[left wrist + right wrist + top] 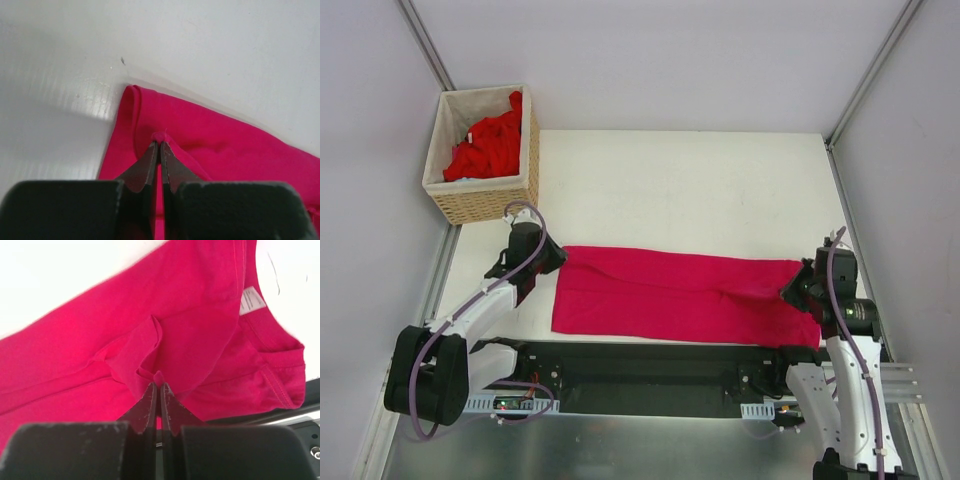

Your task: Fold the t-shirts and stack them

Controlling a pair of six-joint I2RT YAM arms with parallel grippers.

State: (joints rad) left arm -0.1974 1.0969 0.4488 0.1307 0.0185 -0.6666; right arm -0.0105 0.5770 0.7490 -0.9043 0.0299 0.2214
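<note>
White table (pixel 680 180), pale walls on both sides, and the crimson shirt (pixel 670 295) is stretched out across the near half. It lies folded into a long band, with the long axis running left to right. The neck end points right: the right wrist view shows the collar curve and a small white label (pixel 251 300) there. The plain straight edge is at the left.

The left gripper (pixel 555 258) is clamped shut on a pinch of cloth at the band's far-left corner. The right gripper (pixel 790 290) is shut the same way on a little ridge of fabric at the right end, where the cloth bunches into a fold.

Hard to read: the sleeves are tucked somewhere inside the band, and the right arm covers part of the collar end from above. How many layers are stacked there I cannot tell.

Around it: a wicker basket (pixel 485 205) sits in the far-left corner, well apart, with brighter red shirts (pixel 485 145) heaped inside in a tangle. A black base plate (pixel 650 375) runs along the near edge, just beside the shirt's near side. Nothing lies between the two grippers but the cloth itself.
</note>
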